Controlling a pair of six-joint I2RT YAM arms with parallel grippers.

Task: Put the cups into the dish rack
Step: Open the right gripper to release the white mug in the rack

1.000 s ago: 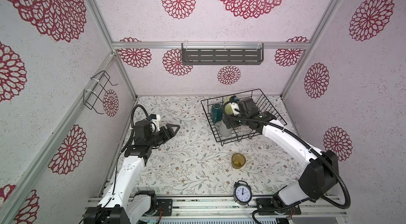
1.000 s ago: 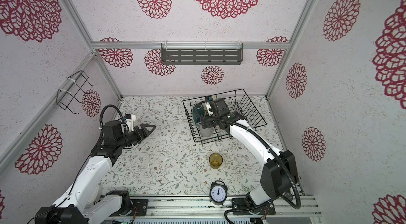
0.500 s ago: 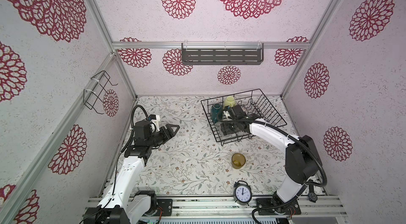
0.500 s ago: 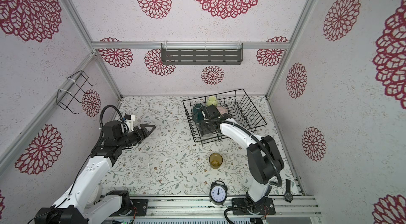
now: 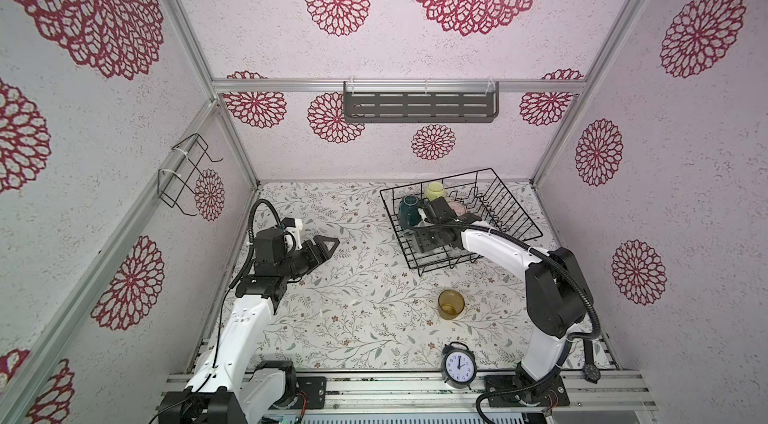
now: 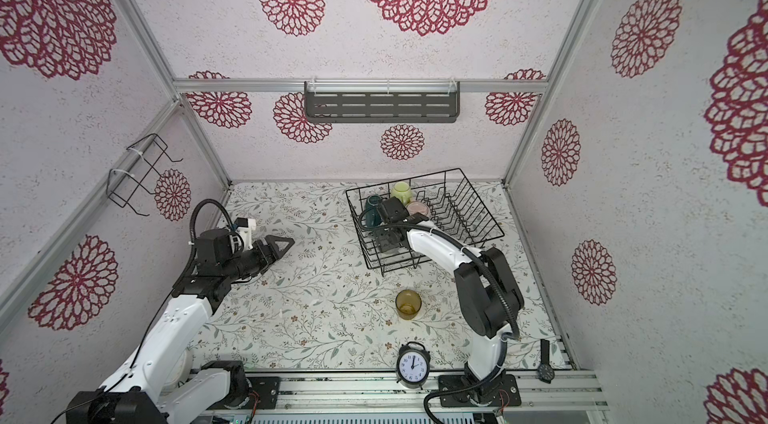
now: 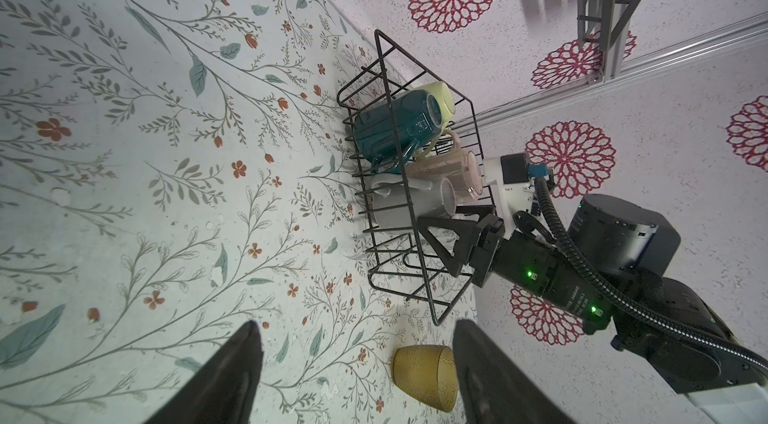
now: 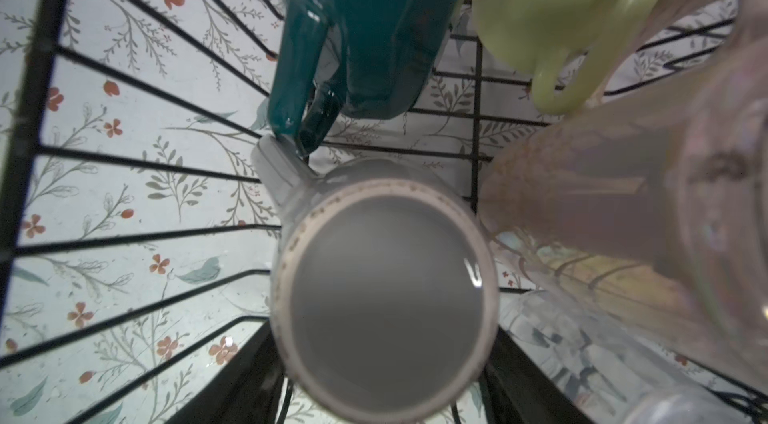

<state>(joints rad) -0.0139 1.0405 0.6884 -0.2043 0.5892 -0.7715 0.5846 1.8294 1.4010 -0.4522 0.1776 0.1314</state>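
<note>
**Item 1, far left.** The left end effector [image 5: 327,244] has its jaws spread and empty. It hangs above the bare counter [image 5: 353,309] and is aimed toward the rack.

**Item 2, right of centre, at the back.** The dish rack [image 5: 516,201] holds four mugs bunched at its left end: the dark teal mug [image 5: 409,210], the yellow-green mug [image 5: 434,190], the grey mug [image 8: 386,289] and the pale pink mug [image 5: 457,208]. The right wrist view shows what looks like a clear glass [image 8: 582,343] beside the grey mug, but it is blurred.

**Item 3, inside the rack.** My right end effector [image 8: 384,359] reaches down with one finger on either side of the grey mug's rim. I cannot tell whether the fingers press on the mug or stand just off it.

**Item 4, in front of the rack.** The amber tumbler [image 5: 451,304] is the one cup I count outside the rack. It stands on the counter between the rack and the alarm clock [image 5: 458,364].
- **Direction:** from my right end effector it lies toward the front edge, beyond the rack's front wall.
- **Long axis:** vertical, with the mouth up.
- **Nearer arm:** I judge the right arm nearer, with the left well apart.
</note>
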